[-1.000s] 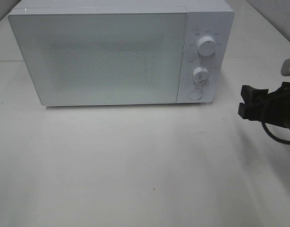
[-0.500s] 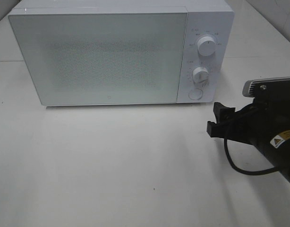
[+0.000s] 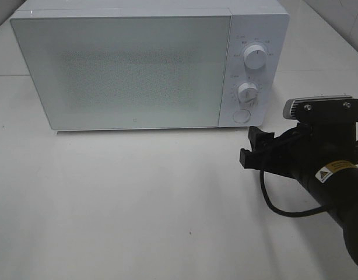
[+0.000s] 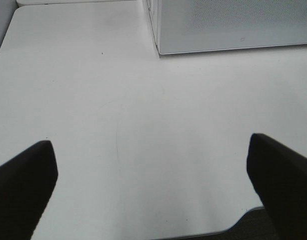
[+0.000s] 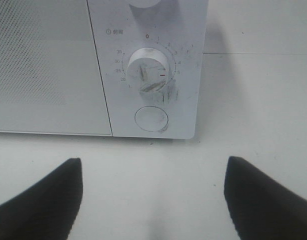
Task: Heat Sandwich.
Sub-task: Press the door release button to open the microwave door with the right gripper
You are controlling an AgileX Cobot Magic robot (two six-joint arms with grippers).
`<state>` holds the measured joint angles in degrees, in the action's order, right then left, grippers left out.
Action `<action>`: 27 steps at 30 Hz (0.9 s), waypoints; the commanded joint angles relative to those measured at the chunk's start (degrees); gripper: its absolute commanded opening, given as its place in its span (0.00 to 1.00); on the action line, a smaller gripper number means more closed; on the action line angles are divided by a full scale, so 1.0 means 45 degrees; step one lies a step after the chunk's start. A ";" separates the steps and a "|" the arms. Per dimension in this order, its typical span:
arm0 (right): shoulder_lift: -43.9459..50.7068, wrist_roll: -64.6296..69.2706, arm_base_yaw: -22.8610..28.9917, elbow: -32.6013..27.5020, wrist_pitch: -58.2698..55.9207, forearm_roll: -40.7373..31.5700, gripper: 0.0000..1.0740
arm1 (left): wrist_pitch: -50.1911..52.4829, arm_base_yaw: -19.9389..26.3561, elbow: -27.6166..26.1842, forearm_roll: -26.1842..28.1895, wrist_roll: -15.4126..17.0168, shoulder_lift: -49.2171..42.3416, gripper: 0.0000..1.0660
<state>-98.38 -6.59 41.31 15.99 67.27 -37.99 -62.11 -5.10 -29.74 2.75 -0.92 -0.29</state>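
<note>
The white microwave (image 3: 132, 70) stands at the back of the table with its door shut. The sandwich is out of view in every frame. My right gripper (image 3: 251, 146) hovers open and empty just in front of the microwave's control panel, below and a little right of the round button (image 3: 242, 115). In the right wrist view the right gripper (image 5: 153, 200) faces the timer knob (image 5: 148, 75) and the button (image 5: 151, 119). In the left wrist view my left gripper (image 4: 153, 185) is open over bare tabletop, with the microwave's lower corner (image 4: 233, 25) ahead. It does not show in the exterior high view.
The control panel carries an upper knob (image 3: 255, 58) and a lower knob (image 3: 248, 93). The white table (image 3: 138, 204) stretches in front of the microwave. A black cable (image 3: 272, 201) loops under the right arm. The table's edge (image 4: 243, 222) shows near the left gripper.
The right arm has come in from the right edge, moving left and toward the front of the microwave's control panel. Its jaws kept the same width. The microwave has not moved.
</note>
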 commanded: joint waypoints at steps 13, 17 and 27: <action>0.0013 0.9651 0.0025 0.0089 0.0115 -0.0025 0.70 | 0.0166 0.0013 0.0025 0.0051 0.0064 -0.0191 0.92; 0.0013 1.4222 0.0025 0.0089 0.0051 -0.0025 0.69 | 0.0166 0.0013 0.0025 0.0051 0.0064 -0.0191 0.92; 0.0013 1.9697 0.0025 0.0089 0.0051 -0.0038 0.55 | 0.0166 0.0013 0.0025 0.0051 0.0064 -0.0191 0.92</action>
<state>-98.38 78.67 41.31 15.99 67.32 -38.39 -62.11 -5.10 -29.74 2.75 -0.92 -0.29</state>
